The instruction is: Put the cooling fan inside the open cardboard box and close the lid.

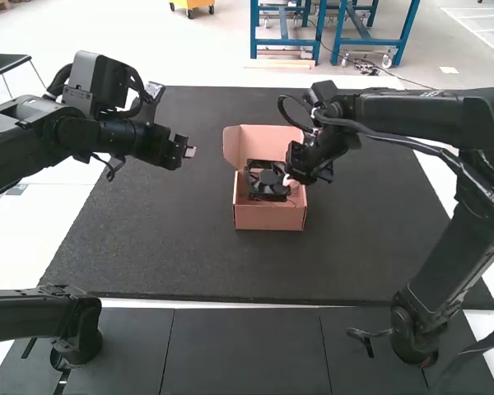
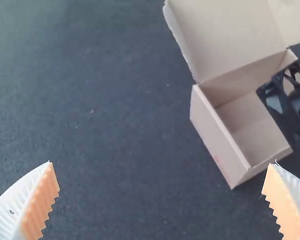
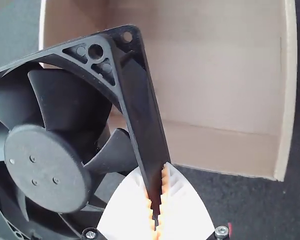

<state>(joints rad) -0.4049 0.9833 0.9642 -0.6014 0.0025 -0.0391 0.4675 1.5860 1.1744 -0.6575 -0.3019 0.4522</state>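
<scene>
right gripper [image 3: 157,200]: clamped on the cooling fan [image 3: 55,150], just by one thin frame edge
fan spot: tilted at the mouth of the cardboard box [image 1: 269,216], not down inside yet afaict
left gripper [image 1: 185,151]: fingers spread wide, holding nothing, near the box over the mat [image 1: 148,239]
lid [image 1: 262,141]: standing open at the back
risk: that skinny grip could let the fan twist, or a corner snags the rim and shoves the box
</scene>
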